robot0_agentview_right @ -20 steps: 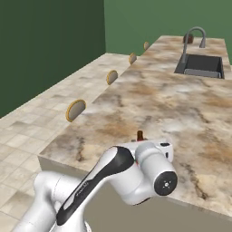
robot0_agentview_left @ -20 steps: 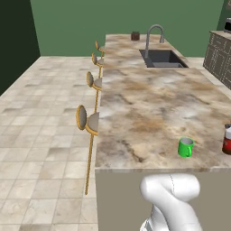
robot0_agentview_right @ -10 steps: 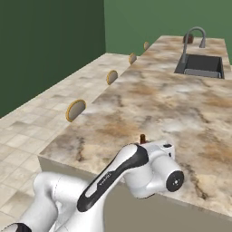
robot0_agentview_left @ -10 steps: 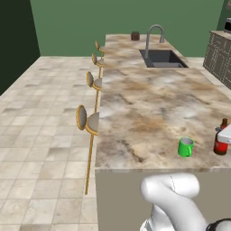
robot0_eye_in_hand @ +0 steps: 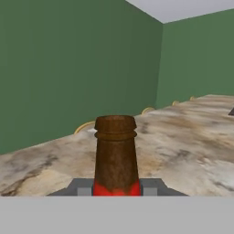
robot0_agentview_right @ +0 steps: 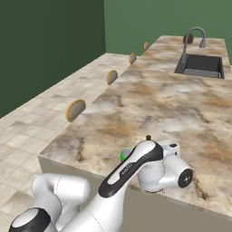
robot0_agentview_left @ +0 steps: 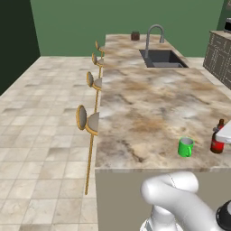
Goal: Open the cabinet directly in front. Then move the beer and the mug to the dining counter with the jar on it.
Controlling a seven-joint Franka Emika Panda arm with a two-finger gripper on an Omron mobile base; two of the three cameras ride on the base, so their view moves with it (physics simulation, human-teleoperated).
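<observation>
beer (robot0_eye_in_hand: 115, 155) sits right between my gripper's (robot0_eye_in_hand: 115, 186) grey fingers (robot0_eye_in_hand: 80, 187) at the bottom centre of the hand view: the jaws pinch it at the red neck band, and the brown neck and lip rise straight up from them. so its long axis is upright, square to the fingers, and the bottle is already in hand, with no reach left to make.

in the left base view i see the same bottle at the right edge, just under the white hand, its base down at or just above the marble of the dining counter (robot0_agentview_left: 149, 113); i can't tell whether it touches. the coming move, as i judge it, is straight down along that upright axis, then let go.

just left of the bottle in that frame stands the mug (robot0_agentview_left: 185, 147), upright on the counter near its lower edge, close beside the beer but apart from it. i can't see into it well enough to say whether it holds anything. in the right base view my arm covers most of it.

farther up the counter, upper centre-right, is the dark sink (robot0_agentview_left: 163, 58) with the arched faucet (robot0_agentview_left: 153, 38); the basin looks bare. beyond that, at the far end, the jar (robot0_agentview_left: 135, 35) stands alone, well apart from mug and bottle.
</observation>
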